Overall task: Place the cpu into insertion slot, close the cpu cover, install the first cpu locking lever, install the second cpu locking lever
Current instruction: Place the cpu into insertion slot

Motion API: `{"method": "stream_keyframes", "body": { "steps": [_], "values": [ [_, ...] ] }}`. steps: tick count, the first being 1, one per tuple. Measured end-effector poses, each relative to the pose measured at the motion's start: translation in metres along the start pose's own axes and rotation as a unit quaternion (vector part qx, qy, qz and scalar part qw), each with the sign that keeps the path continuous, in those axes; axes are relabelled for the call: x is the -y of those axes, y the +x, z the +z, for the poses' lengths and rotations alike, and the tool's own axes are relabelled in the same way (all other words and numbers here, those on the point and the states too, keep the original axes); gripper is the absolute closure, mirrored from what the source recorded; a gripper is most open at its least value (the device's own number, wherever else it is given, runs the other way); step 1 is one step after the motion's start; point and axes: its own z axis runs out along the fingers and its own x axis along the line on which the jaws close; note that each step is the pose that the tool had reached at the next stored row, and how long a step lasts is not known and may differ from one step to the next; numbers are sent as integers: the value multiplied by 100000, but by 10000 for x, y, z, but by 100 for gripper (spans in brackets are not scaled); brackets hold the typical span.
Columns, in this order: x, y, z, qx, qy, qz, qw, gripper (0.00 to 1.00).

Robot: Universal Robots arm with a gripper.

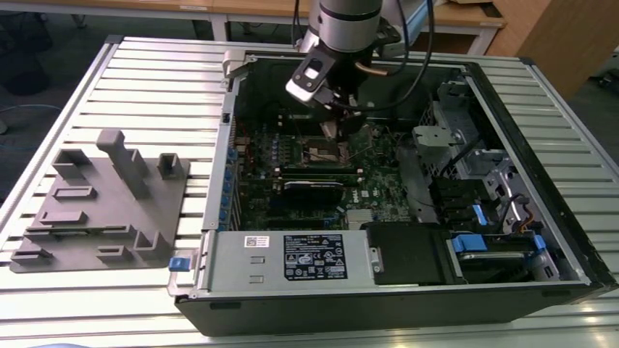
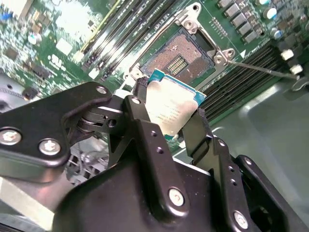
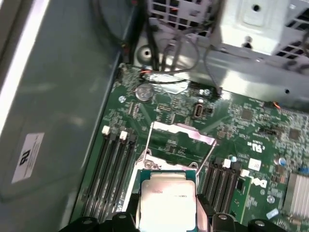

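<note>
In the exterior view the black two-fingered claw (image 1: pixel 335 130) hangs inside the open black computer case (image 1: pixel 541 217), just above the small square, metal-rimmed insertion slot (image 1: pixel 327 151).

In the second wrist view the claw (image 2: pixel 170 102) is clamped on opposite edges of the flat, square, silvery-tan cpu (image 2: pixel 171 110). The uncovered slot (image 2: pixel 179 60) lies just beyond its tip.

In the first wrist view the thin silver windowed cpu cover (image 3: pixel 182 131) stands raised past the held chip (image 3: pixel 166 203).

Seating it well likely means keeping the chip level and square to the socket, with no sliding.
</note>
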Motion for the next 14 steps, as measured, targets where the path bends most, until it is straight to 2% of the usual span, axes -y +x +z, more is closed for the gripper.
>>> {"method": "stream_keyframes", "body": {
  "steps": [2, 5, 8, 12, 14],
  "values": [
    [0, 0, 3, 157, -18, 1793, 99984, 46],
    [1, 0, 9, 389, -41, 4476, 99899, 46],
    [1, 0, 16, 627, -66, 7216, 99737, 46],
    [2, 0, 22, 926, -90, 10636, 99428, 46],
    [2, -1, 22, 943, -94, 10804, 99410, 46]
  ]
}}
